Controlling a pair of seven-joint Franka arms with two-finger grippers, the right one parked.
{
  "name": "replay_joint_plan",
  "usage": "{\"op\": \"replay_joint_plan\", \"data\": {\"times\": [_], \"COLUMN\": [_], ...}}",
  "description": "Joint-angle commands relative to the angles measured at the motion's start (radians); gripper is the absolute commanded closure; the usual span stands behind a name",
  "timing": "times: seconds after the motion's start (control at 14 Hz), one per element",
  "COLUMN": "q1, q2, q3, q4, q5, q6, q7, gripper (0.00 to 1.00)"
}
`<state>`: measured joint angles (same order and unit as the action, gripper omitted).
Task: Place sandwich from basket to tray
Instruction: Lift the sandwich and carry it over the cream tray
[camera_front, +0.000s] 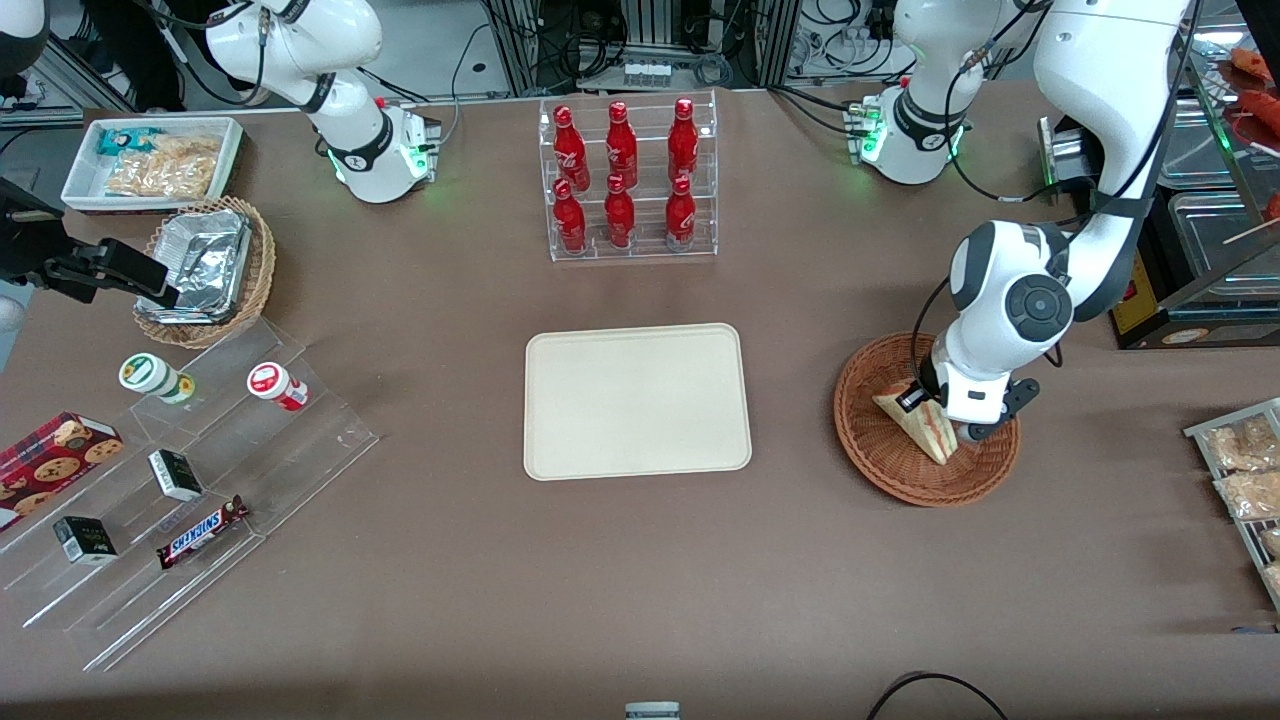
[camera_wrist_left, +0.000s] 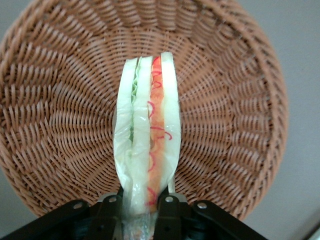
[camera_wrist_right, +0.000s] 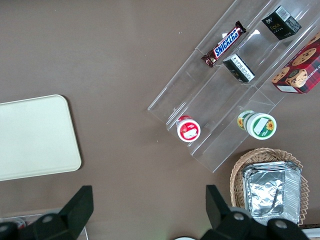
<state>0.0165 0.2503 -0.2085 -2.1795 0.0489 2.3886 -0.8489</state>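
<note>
The sandwich (camera_front: 918, 423) (camera_wrist_left: 147, 135), a plastic-wrapped wedge of white bread with green and red-pink layers, stands in the reddish-brown wicker basket (camera_front: 880, 460) (camera_wrist_left: 60, 110) toward the working arm's end of the table. My left gripper (camera_front: 945, 410) (camera_wrist_left: 146, 210) is down in the basket, shut on the wrapped end of the sandwich, with a black finger (camera_wrist_left: 109, 210) pressed on each side. The cream-beige tray (camera_front: 636, 400) (camera_wrist_right: 35, 137) lies flat at the table's middle with nothing on it.
A clear rack of red bottles (camera_front: 625, 180) stands farther from the front camera than the tray. Toward the parked arm's end are a foil-lined wicker basket (camera_front: 205, 270), a white bin of snacks (camera_front: 155, 165) and clear acrylic steps (camera_front: 180, 480) with small items. Packets on a rack (camera_front: 1240, 470) lie at the working arm's edge.
</note>
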Motion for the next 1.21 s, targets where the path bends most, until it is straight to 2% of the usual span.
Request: {"op": "replay_joint_plan", "data": {"times": [0.0, 0.21, 0.36, 0.79, 0.93, 1.14], "q1": [-0.009, -0.100, -0.194, -0.467, -0.510, -0.566], "q2": [-0.089, -0.076, -0.011, 0.210, 0.291, 0.362], "q3": [-0.008, -0.029, -0.029, -0.029, -0.029, -0.029], "q4": [0.058, 0.296, 0.438, 0.622, 0.685, 0.693], "q5": [0.031, 0.029, 0.017, 0.017, 0.020, 0.025], "q6": [-0.138, -0.432, -0.517, -0.488, -0.467, -0.318], "q7": [-0.004, -0.015, -0.021, -0.059, -0.045, -0.041], "gripper": [0.94, 0.94, 0.94, 0.92, 0.92, 0.92]}}
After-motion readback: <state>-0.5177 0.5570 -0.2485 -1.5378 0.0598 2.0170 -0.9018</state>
